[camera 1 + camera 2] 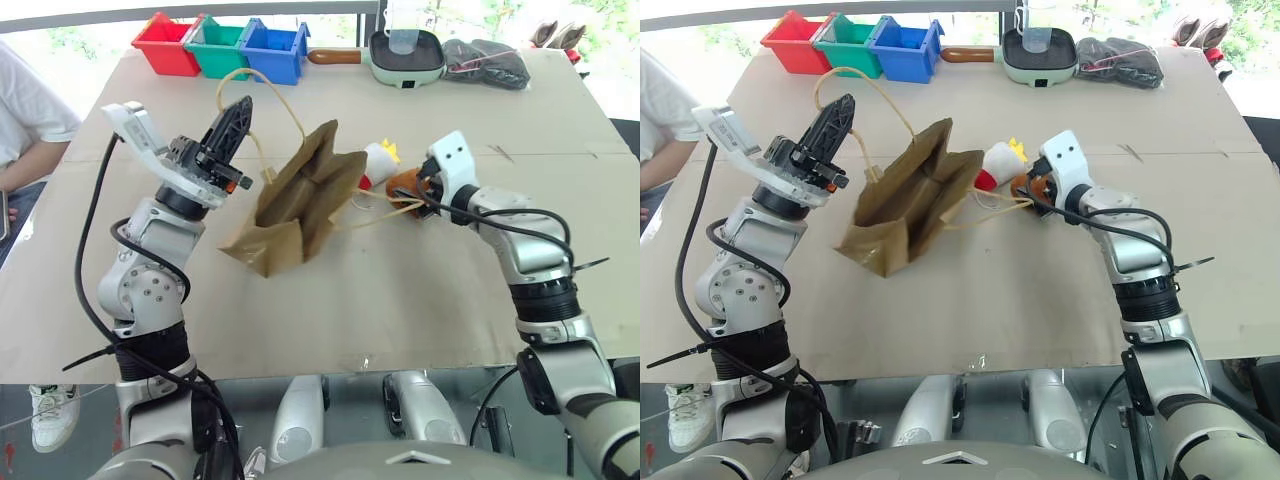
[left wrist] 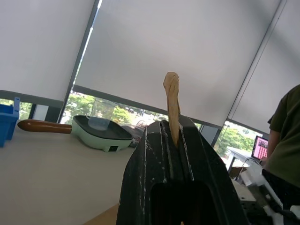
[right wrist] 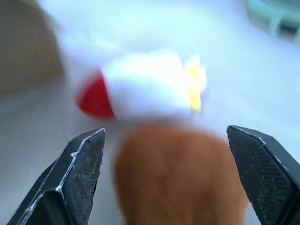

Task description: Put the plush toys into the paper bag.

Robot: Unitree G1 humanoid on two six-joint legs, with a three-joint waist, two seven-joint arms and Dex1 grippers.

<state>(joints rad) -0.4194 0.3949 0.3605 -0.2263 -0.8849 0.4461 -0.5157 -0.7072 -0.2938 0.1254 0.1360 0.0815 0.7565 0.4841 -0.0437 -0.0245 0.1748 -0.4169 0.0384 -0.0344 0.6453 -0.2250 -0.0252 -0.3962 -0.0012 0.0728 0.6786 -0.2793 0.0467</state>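
The brown paper bag stands on the table, its mouth open upward. My left gripper is raised above the bag's left side and is shut on one tan cord handle, which loops up over the bag. The other handle trails on the table toward the toys. The red-and-white fries toy lies just right of the bag's mouth. Beside it sits the orange-brown toy, and my right gripper is open with one finger on each side of it, not closed on it.
Red, green and blue bins stand at the table's back left. A pale green pan and a black bag are at the back. A person sits at the left edge.
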